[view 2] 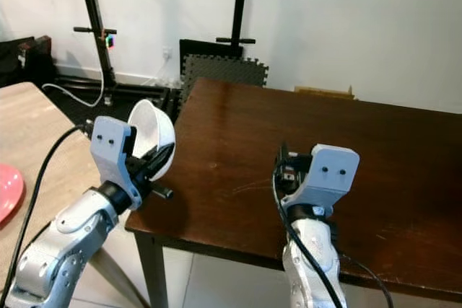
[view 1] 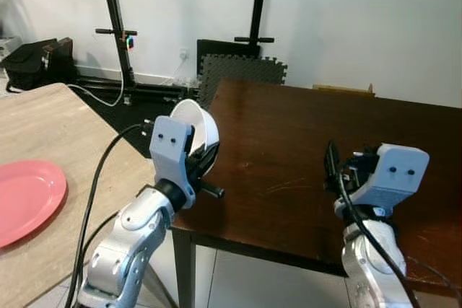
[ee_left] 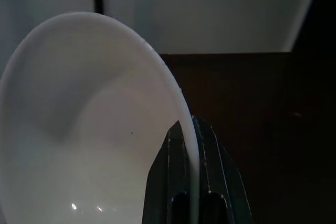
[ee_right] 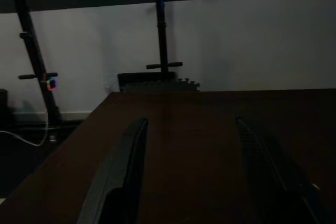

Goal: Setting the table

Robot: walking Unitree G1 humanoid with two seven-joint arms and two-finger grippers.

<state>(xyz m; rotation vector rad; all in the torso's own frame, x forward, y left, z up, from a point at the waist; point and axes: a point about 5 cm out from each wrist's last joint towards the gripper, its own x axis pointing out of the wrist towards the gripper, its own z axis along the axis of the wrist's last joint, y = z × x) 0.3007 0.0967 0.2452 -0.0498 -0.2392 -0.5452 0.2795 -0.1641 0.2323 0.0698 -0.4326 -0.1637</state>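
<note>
At the dark desk [view 1: 303, 149] corner, left tool [view 1: 204, 158] pinches the bowl [view 1: 196, 126] rim, rigid, slick, breakable; right tool [ee_right: 189, 177] gapes empty.

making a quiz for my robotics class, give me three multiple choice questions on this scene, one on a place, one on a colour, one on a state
1. Where is the white bowl?
A. held over the near left corner of the dark table
B. lying on the floor
C. stacked on the pink plate

2. What colour is the plate on the light wooden table?
A. blue
B. pink
C. black

3. How does the right gripper stand?
A. shut on a spoon
B. shut on the bowl
C. open, holding nothing

Answers:
1. A: the left gripper pinches the bowl's rim, tilted on its side, by the table's corner.
2. B: the plate at the left of the head views is plainly pink.
3. C: the right wrist view shows its two fingers spread wide over the dark table, with nothing between them.
</note>
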